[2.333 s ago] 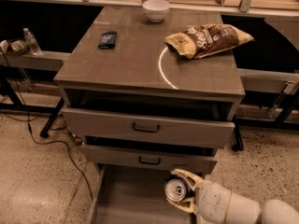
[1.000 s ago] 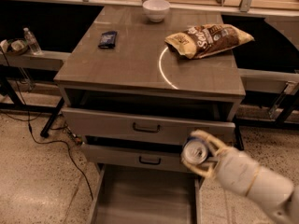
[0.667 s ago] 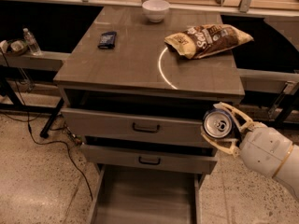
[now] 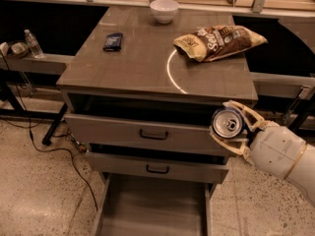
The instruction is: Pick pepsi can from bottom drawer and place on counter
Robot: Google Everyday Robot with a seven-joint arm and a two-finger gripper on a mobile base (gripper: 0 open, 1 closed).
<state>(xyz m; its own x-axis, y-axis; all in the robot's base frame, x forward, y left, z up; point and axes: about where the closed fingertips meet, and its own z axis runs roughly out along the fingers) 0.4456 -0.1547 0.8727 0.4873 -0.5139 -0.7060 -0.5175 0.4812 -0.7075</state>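
Camera view shows the end effector [image 4: 224,124] clamped around the pepsi can [image 4: 228,121], held in the air beside the worktop's [image 4: 133,68] front right corner, just above the height of its top. The lift out of the open bottom drawer [image 4: 152,205] looks done; moving the can over the counter and setting it down remain. One can, three drawers, one bowl [image 4: 164,10], one chip bag [image 4: 219,41], one dark packet [image 4: 113,41].

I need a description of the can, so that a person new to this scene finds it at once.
Find the counter with the bowl and chip bag. Just in front of its front right corner, slightly above the top, the gripper is shut on the can. Only this thing hangs in the air, silver top facing the camera.
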